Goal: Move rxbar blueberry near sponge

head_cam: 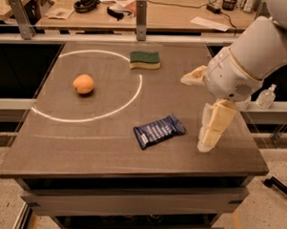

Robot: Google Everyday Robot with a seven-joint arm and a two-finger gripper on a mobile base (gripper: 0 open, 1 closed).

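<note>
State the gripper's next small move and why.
Probably bring the open gripper down over the flat navy-blue wrapped snack bar. It hangs beside the bar, holding nothing, and the bar lies far from the rectangular green-topped yellow sponge near the brown table's back edge.

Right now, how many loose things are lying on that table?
3: the orange inside the white ring, the sponge toward the far end, the rxbar blueberry near the front. The gripper hangs open beside the bar. Nothing looks hidden.
</note>
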